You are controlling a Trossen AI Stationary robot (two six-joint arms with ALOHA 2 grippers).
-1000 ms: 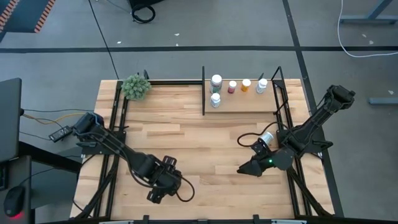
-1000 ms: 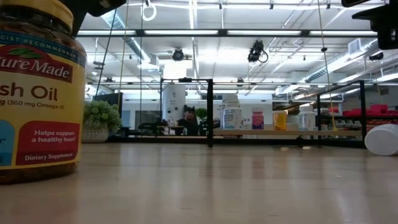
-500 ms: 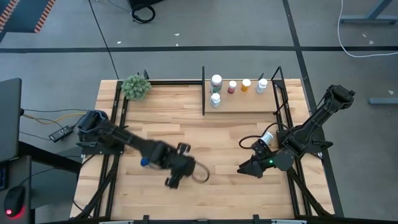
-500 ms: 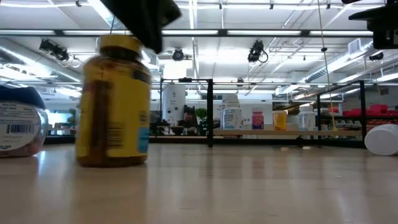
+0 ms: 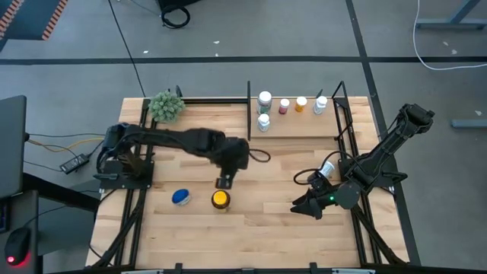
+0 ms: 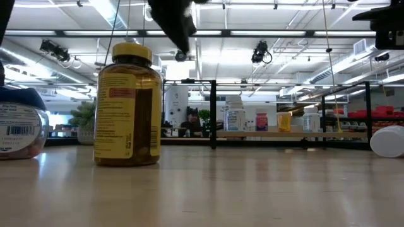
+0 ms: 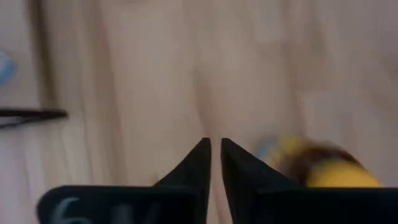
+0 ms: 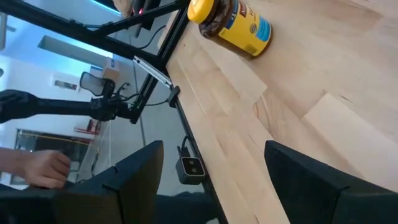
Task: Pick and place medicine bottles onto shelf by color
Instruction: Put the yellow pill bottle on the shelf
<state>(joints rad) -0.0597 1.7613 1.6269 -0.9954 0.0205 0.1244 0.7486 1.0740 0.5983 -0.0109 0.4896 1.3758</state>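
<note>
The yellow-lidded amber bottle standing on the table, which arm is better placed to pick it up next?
Probably the left. Its gripper hangs just beyond the amber bottle, fingers shut and empty, while the right gripper waits farther off on the table's right side.

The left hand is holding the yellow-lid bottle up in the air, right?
No. The yellow-lid bottle stands upright on the table, as the low view shows. The left hand is just above it, fingers together and holding nothing.
</note>
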